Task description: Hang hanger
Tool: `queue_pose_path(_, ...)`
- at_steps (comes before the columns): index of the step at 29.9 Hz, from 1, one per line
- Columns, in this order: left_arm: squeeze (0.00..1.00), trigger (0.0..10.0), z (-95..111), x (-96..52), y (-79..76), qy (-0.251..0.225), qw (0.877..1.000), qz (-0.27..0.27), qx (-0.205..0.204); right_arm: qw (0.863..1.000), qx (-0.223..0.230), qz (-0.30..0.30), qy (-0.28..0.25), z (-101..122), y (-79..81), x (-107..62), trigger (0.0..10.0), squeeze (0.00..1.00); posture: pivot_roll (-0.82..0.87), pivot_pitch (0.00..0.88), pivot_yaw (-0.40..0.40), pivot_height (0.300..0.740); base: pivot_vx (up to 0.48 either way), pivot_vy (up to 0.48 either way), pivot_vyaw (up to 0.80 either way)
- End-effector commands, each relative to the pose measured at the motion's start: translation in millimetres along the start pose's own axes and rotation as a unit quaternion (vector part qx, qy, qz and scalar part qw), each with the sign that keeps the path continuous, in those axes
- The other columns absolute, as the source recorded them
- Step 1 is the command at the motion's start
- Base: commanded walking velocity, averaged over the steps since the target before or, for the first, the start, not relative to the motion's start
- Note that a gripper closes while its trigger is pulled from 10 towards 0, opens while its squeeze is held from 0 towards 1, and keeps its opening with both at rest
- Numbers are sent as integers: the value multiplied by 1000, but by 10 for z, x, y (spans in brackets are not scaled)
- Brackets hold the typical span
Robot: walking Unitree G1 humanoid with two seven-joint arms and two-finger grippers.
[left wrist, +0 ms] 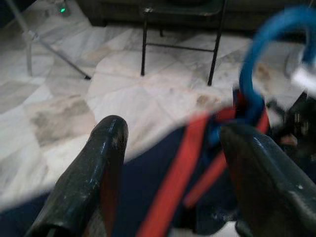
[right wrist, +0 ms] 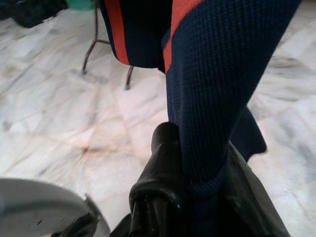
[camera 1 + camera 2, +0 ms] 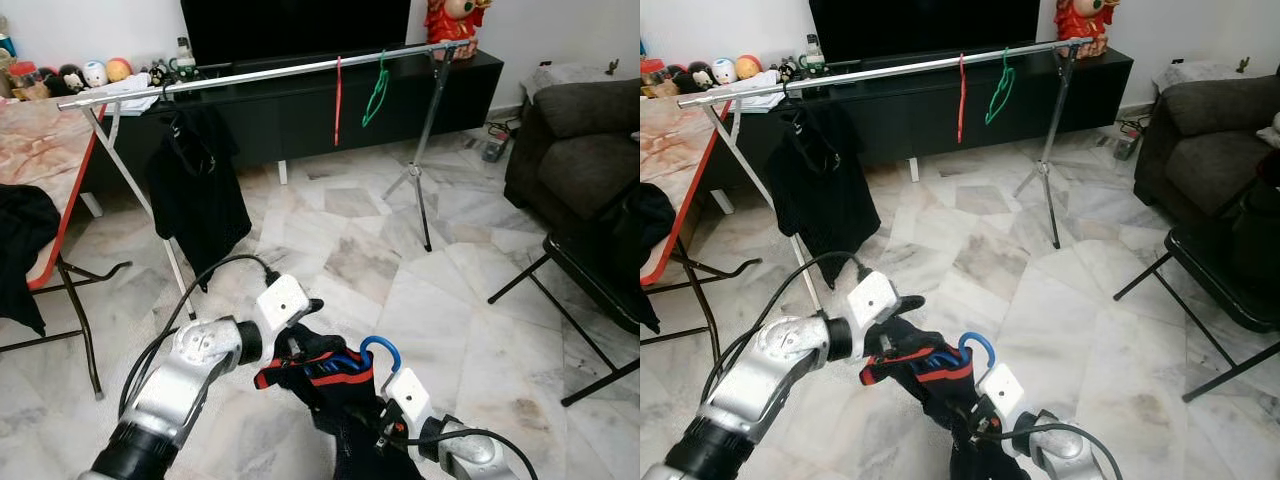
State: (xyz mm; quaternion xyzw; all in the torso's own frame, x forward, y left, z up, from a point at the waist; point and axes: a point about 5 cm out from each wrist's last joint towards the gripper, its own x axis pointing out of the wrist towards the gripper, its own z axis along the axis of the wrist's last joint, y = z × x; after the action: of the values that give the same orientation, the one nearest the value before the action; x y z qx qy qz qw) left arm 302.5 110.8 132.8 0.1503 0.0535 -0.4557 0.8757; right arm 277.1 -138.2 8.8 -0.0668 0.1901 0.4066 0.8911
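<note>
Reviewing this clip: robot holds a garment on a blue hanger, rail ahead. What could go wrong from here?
1. The right gripper pinches only the navy garment, not the blue hanger; the hanger could slip out of the cloth.
2. The left gripper straddles the fabric with its fingers apart, giving little support.
3. The rail already carries a black garment and two hangers; the hook might snag.

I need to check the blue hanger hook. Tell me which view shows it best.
Left eye view: the whole blue hook stands clear above the navy garment. The right eye view matches; the left wrist view shows it blurred; the right wrist view shows fabric.
</note>
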Motion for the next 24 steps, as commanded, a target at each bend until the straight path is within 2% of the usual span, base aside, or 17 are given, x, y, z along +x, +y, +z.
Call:
queue_pose_path(1, 0, 10000, -60, -38, -31, 11, 1000, 5, 9, 999, -1, -18, -34, 160, -48, 48, 0, 0, -26, 80, 49, 740, 0, 0, 0)
queue_pose_path(7, 0, 10000, -288, -99, -104, 33, 998, 51, -2, 999, -12, -17, -42, 230, -43, 79, 0, 0, -26, 70, 49, 740, 0, 0, 0)
queue_pose_path(13, 0, 10000, -433, -63, -111, 49, 994, 102, -3, 999, -15, -18, -48, 280, -44, 103, 0, 0, -27, 75, 45, 740, 0, 0, 0)
queue_pose_path(16, 0, 10000, -496, -42, -72, 53, 988, 143, -4, 999, -23, -11, -46, 297, -38, 113, 0, 0, -28, 86, 44, 740, 0, 0, 0)
queue_pose_path(17, 0, 10000, -520, -45, -36, 54, 983, 173, -11, 999, -24, -8, -45, 304, -35, 117, 0, 0, -33, 93, 41, 740, 0, 0, 0)
queue_pose_path(21, 0, 10000, -576, -49, 10, 65, 973, 223, 4, 999, -24, -9, -47, 312, -30, 120, 0, 0, -33, 101, 38, 740, 0, 0, 0)
queue_pose_path(24, 0, 10000, -573, -50, 35, 55, 967, 249, -6, 999, -24, -9, -46, 309, -31, 119, 0, 0, -34, 103, 38, 740, 0, 0, 0)
